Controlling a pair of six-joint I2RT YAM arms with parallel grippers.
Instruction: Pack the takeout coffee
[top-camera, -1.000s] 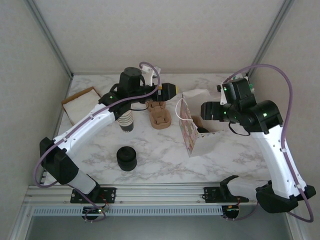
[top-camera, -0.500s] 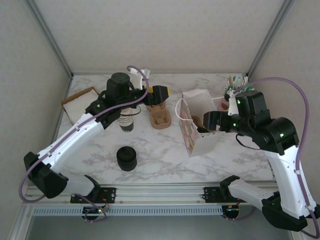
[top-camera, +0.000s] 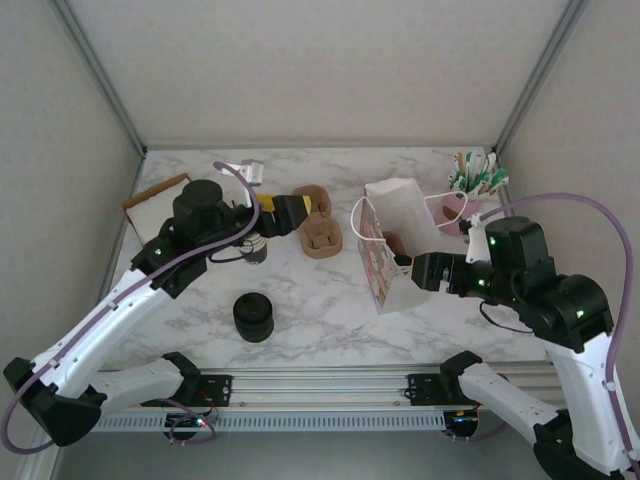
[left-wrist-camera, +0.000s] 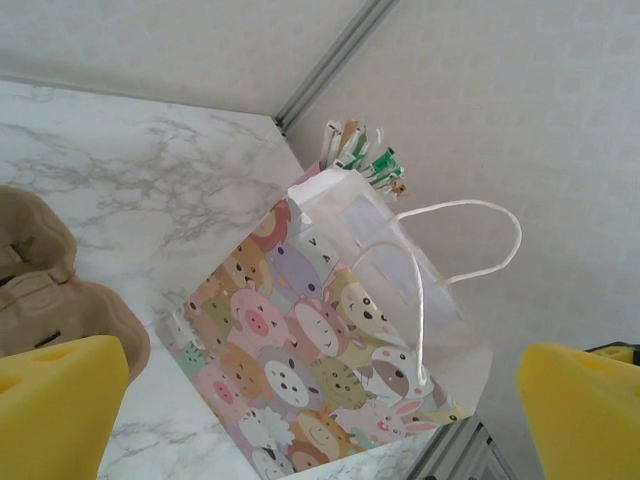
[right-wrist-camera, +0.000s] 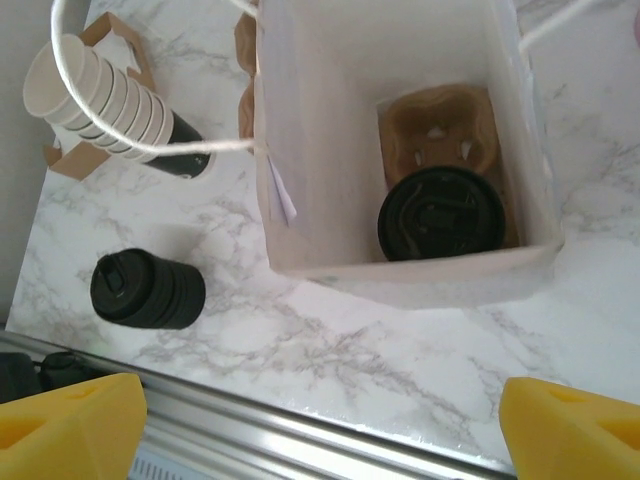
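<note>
The takeout coffee (right-wrist-camera: 440, 213), a cup with a round black lid, stands in a brown carrier (right-wrist-camera: 440, 140) at the bottom of the white paper bag (right-wrist-camera: 400, 270). My right gripper (right-wrist-camera: 320, 440) hangs open above the table's near edge, just in front of the bag, with nothing between its yellow fingers (right-wrist-camera: 70, 425). In the top view the right gripper (top-camera: 420, 271) sits at the bag's (top-camera: 385, 262) right side. My left gripper (top-camera: 292, 212) is open and empty, left of the bag, beside a second brown carrier (top-camera: 322, 235). The left wrist view faces the bag's animal-print side (left-wrist-camera: 320, 350).
A stack of cream-rimmed cups (right-wrist-camera: 100, 95) stands upright left of the bag. A black stack of lids (top-camera: 253, 316) stands toward the front. A cardboard box (top-camera: 158, 205) is at the back left. Stirrers in a pink cup (top-camera: 472, 188) stand at the back right.
Both arms have drawn back toward the near edge, the left gripper going left away from the carrier, the right gripper coming out from over the bag. Both jaws opened a little wider.
</note>
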